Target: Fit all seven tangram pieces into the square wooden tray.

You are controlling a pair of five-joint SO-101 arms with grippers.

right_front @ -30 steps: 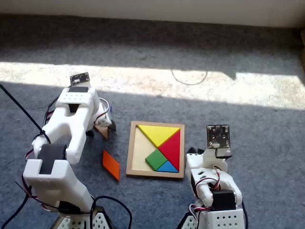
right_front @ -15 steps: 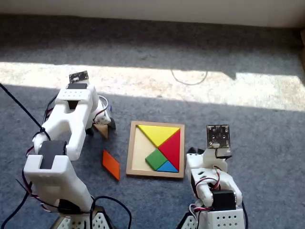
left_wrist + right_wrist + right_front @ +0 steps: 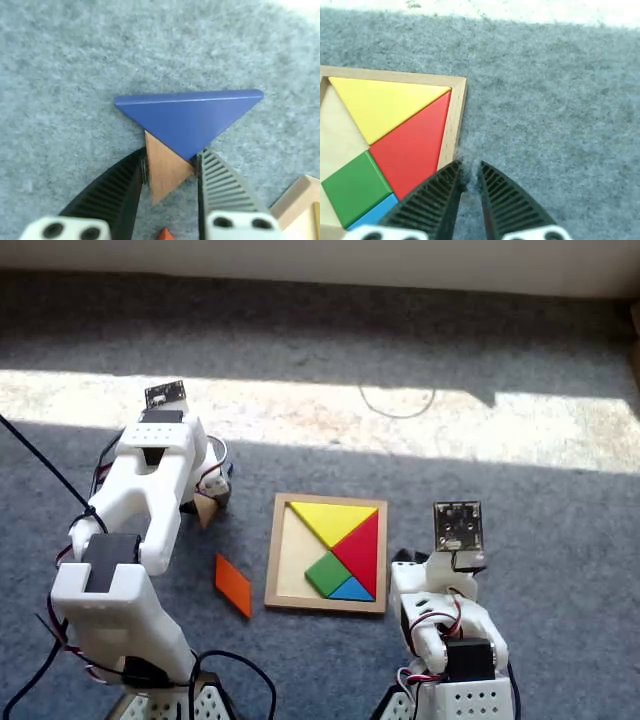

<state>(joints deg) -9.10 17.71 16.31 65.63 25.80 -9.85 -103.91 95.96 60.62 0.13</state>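
Left gripper [image 3: 171, 159] clamped on tan triangle [image 3: 165, 177], one finger against each side. Grip looks shallow, firm contact hard to confirm.

Dark blue triangle [image 3: 190, 117] just past fingertips, its apex overlapping or butting tan piece; cannot tell which.

For a clean step: lift straight up and slowly, so blue piece isn't dragged. Hold piece level.

Wooden tray [image 3: 272, 560] off to gripper's side, bare floor on half nearest it. Carry there, rotate to match gap.

Orange parallelogram [image 3: 232, 585] behind gripper, toward arm base.

Right gripper [image 3: 471, 172] fingers nearly together, empty, just beside tray rim.
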